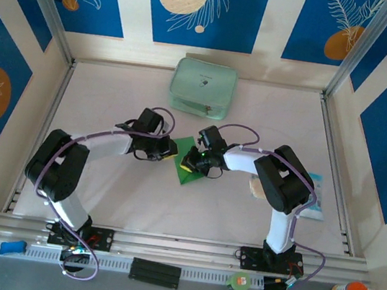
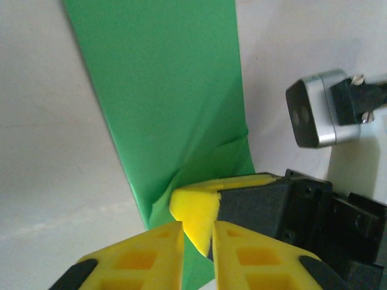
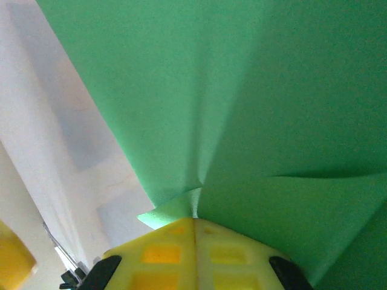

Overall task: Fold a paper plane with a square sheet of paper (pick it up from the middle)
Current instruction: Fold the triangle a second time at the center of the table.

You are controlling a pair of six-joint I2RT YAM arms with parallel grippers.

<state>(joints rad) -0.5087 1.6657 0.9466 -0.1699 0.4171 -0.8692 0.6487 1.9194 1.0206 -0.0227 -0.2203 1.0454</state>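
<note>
Right gripper [image 3: 195,222] clamped on square sheet of paper [image 3: 242,90], left gripper [image 2: 198,234] narrowly apart alongside, arms angled inward

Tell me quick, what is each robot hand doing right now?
Left gripper: fingers almost together with a narrow gap; whether they grip cannot be told.
Right gripper: closed, pinching the green paper.

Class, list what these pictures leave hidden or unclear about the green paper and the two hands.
Top view: the left hand and right hand cover much of the green paper; creases too small.
Left wrist view: whether the left hand pinches the paper is unclear; the bottom edge crops that hand.
Right wrist view: the frame edges cut off the paper's outline.
</note>
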